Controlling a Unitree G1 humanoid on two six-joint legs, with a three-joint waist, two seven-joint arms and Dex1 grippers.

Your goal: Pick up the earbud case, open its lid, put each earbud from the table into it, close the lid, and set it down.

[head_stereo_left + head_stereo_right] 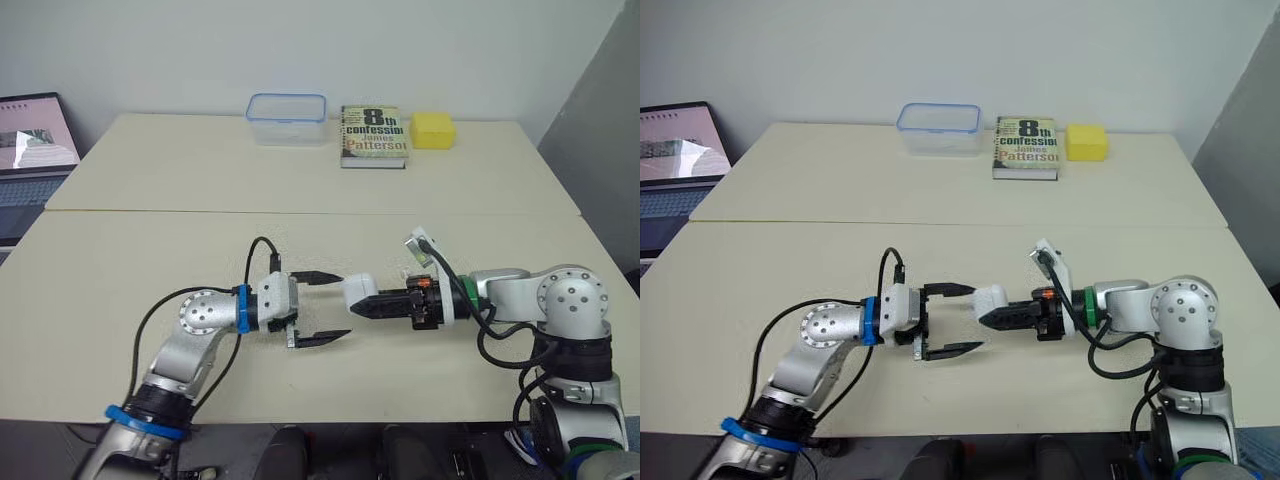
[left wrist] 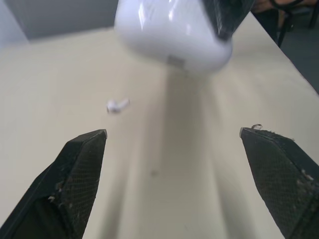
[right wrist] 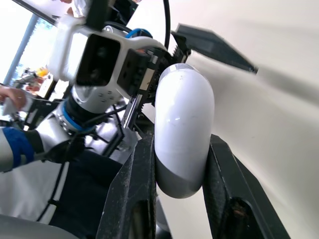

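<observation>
Saw the case [image 1: 356,291], lid apparently shut, clamped in the right gripper [image 3: 180,149] and raised, with the table [image 1: 150,250] below it and the left gripper's [image 1: 335,305] wide-open, empty jaws just off its free end. Judged a slip the main risk: smooth rounded shell, narrow hold, so prying the lid could twist it loose. Noted an earbud [image 2: 118,105] lying under and beyond the case, easily knocked away by a drop.

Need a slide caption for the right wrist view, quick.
Right gripper grips the white earbud case, presenting it to the open left gripper facing it.
</observation>
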